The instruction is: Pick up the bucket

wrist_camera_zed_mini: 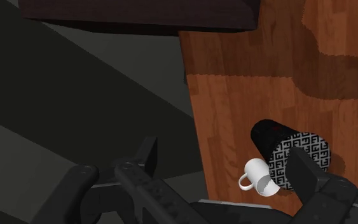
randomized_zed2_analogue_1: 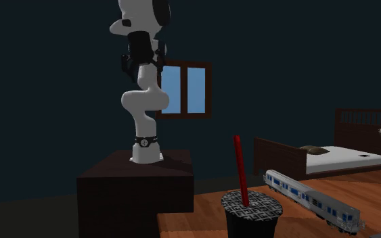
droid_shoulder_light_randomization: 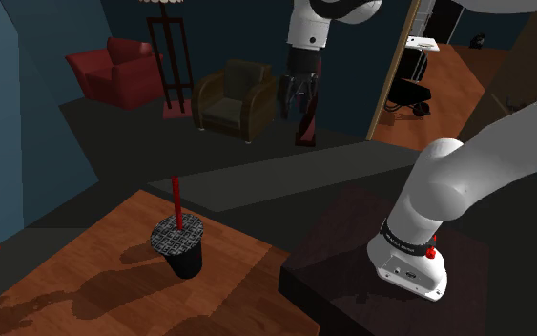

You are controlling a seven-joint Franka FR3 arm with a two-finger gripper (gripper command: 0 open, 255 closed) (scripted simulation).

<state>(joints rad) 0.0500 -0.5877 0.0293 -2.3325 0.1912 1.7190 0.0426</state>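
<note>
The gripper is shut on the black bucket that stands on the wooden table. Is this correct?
No: the gripper is open, raised well apart from the black bucket that stands on the wooden table, not touching it. The shoulder view shows this.

The shoulder camera sits beside and a little behind my dark brown box stand [droid_shoulder_light_randomization: 338, 250], raised and tilted down across the reddish plank wood surface [droid_shoulder_light_randomization: 75, 286] towards a distant red armchair [droid_shoulder_light_randomization: 113, 67]. The second exterior camera sits low by that wood surface [randomized_zed2_analogue_1: 185, 226], facing back at my stand [randomized_zed2_analogue_1: 135, 186], with the black bucket with a patterned top and upright red rod [randomized_zed2_analogue_1: 252, 211] close before it. My wrist camera looks steeply down from well above. All three share the bucket [droid_shoulder_light_randomization: 180, 248] [wrist_camera_zed_mini: 292, 154], stand [wrist_camera_zed_mini: 139, 13] and wood [wrist_camera_zed_mini: 247, 76]
</note>
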